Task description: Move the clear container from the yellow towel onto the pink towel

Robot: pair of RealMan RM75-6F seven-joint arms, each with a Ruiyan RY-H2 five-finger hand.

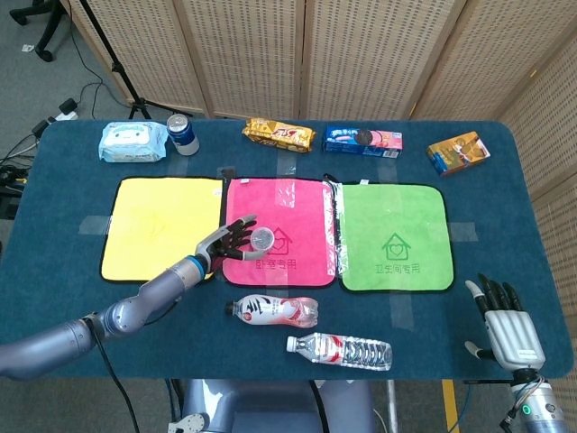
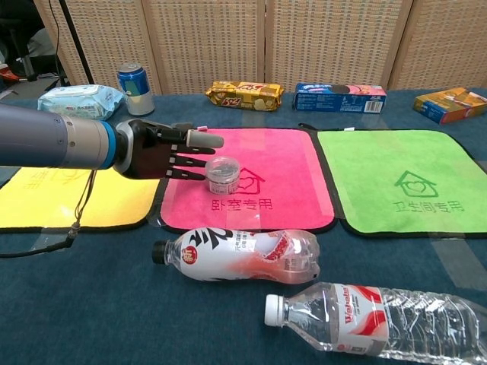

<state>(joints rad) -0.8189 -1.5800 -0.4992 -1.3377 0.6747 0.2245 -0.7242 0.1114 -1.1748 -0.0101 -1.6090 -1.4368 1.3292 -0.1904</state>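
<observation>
Blue table carries three towels in a row at frame centre. Clear container sits on the pink towel, centre-left of the chest view, just right of the yellow towel. Left hand has open fingers at the container's left side, not grasping it. Right hand, lower right of the head view, is released, fingers spread. Two plastic bottles lie below the towels.
</observation>
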